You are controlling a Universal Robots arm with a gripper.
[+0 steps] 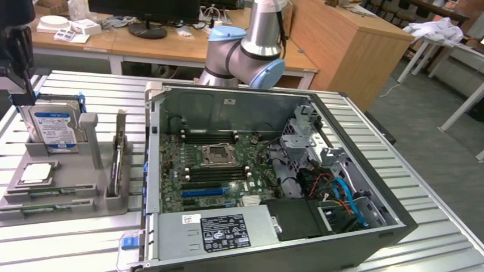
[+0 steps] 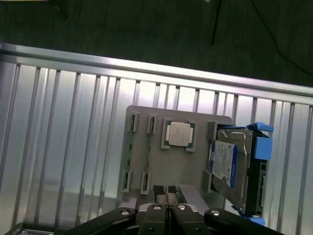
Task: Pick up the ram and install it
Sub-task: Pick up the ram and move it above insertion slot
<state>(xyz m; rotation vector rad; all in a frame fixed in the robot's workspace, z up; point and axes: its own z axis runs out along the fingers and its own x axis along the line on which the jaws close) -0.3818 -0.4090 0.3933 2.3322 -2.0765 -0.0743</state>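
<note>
Judging by the scene, no part of the task is done yet. The slatted metal surface [image 1: 76, 243] is bounded by an edge rail, and free room is left around the open computer case [image 1: 355, 246], whose memory slots [image 1: 215, 136] seem unfilled. At the case's nine o'clock in the exterior view, a grey fixture [image 1: 72, 170] is set, and the ram [image 2: 129, 152] is seated on edge in it. The gripper [image 2: 164, 190] is closed, empty, above the fixture.

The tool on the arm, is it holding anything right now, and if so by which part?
Nothing is held. The tool is shut with nothing between its tips, over the grey tray.
</note>
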